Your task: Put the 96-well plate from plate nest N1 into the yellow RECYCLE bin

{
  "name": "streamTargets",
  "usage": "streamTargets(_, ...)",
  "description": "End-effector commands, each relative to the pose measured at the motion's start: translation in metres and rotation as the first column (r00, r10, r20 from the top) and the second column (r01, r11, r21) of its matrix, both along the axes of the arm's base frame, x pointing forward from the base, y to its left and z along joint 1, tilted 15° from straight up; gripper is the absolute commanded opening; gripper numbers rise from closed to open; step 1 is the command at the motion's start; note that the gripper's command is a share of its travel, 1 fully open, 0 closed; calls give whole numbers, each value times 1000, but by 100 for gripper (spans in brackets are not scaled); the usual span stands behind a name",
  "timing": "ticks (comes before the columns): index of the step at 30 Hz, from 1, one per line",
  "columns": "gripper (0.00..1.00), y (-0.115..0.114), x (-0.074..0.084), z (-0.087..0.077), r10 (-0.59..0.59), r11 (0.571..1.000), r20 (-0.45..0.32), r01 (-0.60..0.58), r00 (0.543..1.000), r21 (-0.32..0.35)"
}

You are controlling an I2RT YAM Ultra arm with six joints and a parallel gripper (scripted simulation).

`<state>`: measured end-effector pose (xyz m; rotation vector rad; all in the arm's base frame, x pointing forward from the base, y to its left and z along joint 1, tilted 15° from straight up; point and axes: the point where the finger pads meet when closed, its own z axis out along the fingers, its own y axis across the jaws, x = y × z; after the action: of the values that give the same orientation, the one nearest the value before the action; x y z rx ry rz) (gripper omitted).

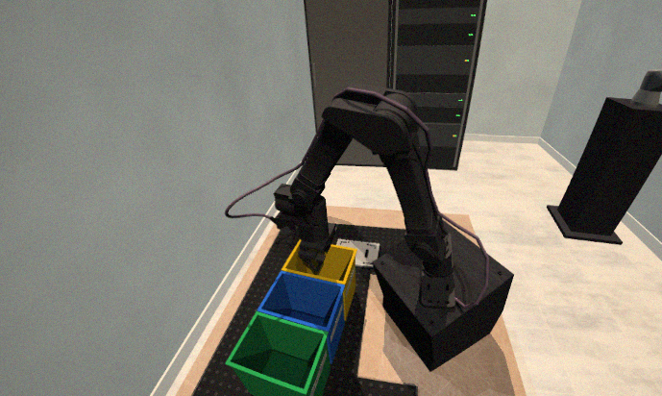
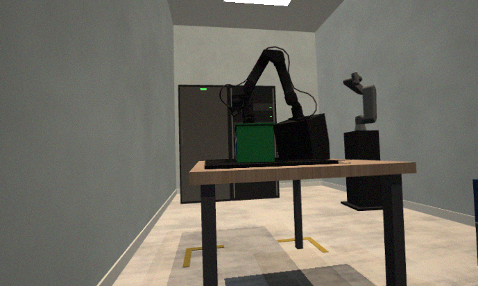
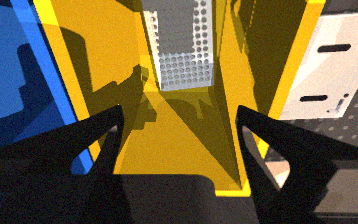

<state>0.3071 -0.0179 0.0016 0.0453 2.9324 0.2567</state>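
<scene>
The white 96-well plate (image 3: 182, 47) lies inside the yellow bin (image 3: 180, 95), leaning against its far wall, apart from my fingers. My gripper (image 3: 179, 113) is open and empty, with its fingers at the mouth of the yellow bin. In the top view the gripper (image 1: 312, 259) dips into the yellow bin (image 1: 323, 267), which stands upright at the far end of the row. The white plate nest (image 1: 358, 251) lies flat just behind that bin and holds nothing; it also shows at the right of the wrist view (image 3: 330, 70).
The blue bin (image 1: 304, 302) and the green bin (image 1: 279, 351) stand upright in a row in front of the yellow one. The arm's black base block (image 1: 441, 309) sits to their right. In the exterior view the green bin (image 2: 254, 141) hides the other two.
</scene>
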Motion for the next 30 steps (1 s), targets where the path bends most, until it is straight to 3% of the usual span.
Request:
streamTargets(1, 82, -6, 10, 23, -4, 1000, 44, 4, 999, -4)
streamTargets(26, 82, -12, 0, 60, -3, 1000, 45, 3, 999, -2)
streamTargets(30, 82, -11, 0, 60, 1, 1000, 38, -1, 999, -1)
